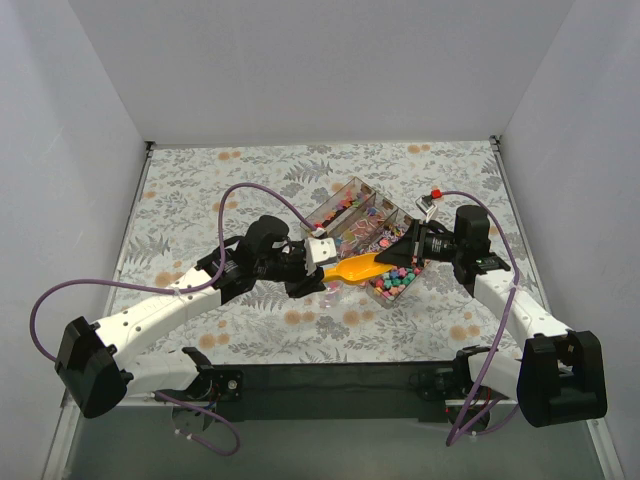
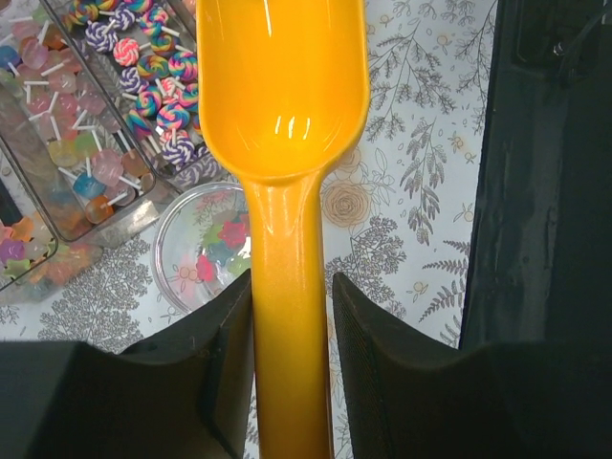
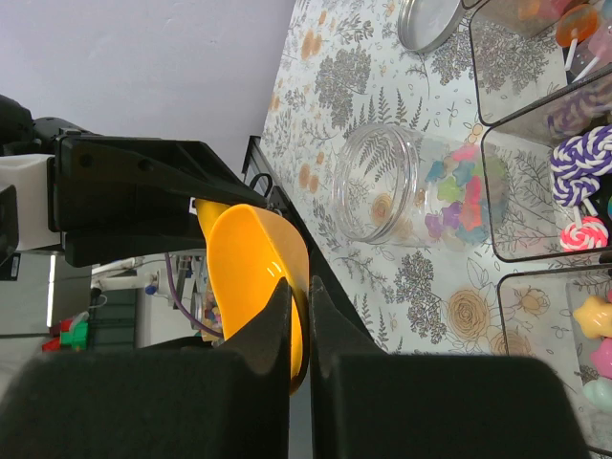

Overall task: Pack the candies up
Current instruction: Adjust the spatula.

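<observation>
The left hand [image 2: 292, 320] clamps the empty orange scoop [image 2: 282, 86] by its handle and the right hand [image 3: 298, 325] pinches the bowl's rim, so the scoop's long axis bridges both, with the candies [image 2: 143, 67] in the tray [image 1: 330, 200] just right of the bowl, above the jar [image 2: 172, 229].

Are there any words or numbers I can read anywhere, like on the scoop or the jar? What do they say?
None: no word, number or sign can be read in any of the views.
orange scoop: plain, nothing printed on it.
jar: clear, no label showing.
tablecloth: only flower and leaf prints, no writing.
</observation>
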Robot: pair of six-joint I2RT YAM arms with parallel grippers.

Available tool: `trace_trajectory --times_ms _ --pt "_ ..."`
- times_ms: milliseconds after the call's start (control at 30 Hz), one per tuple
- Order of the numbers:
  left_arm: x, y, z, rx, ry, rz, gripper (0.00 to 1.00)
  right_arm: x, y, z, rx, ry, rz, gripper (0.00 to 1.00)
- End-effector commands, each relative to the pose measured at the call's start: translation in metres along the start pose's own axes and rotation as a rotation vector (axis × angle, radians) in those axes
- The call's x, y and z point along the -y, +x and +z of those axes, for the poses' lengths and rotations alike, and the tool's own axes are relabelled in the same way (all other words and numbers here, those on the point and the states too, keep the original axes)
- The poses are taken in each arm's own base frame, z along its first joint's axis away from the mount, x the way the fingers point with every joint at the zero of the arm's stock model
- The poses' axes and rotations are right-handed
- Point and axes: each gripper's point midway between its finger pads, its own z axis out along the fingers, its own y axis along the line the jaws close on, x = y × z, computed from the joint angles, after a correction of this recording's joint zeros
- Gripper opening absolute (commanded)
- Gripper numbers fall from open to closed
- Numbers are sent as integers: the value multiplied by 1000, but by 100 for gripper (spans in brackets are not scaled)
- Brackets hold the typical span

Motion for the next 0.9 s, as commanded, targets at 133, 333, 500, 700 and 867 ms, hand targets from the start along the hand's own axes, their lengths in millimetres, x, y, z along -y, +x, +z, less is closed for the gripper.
trace_trajectory --times_ms 133,333,500,700,867 --pt "7 4 -6 -37 21 -1 32 -9 -9 0 25 -29 -45 1" --pt "9 -4 -6 -16 37 3 19 -5 -6 1 21 -23 -36 1" --pt "11 -9 -6 17 42 5 4 0 -4 1 21 -14 -35 1" --pt "20 -20 -11 83 69 -4 1 16 -1 3 21 16 -64 1" --pt "22 -25 -13 111 70 -8 0 23 0 5 15 27 -83 1"
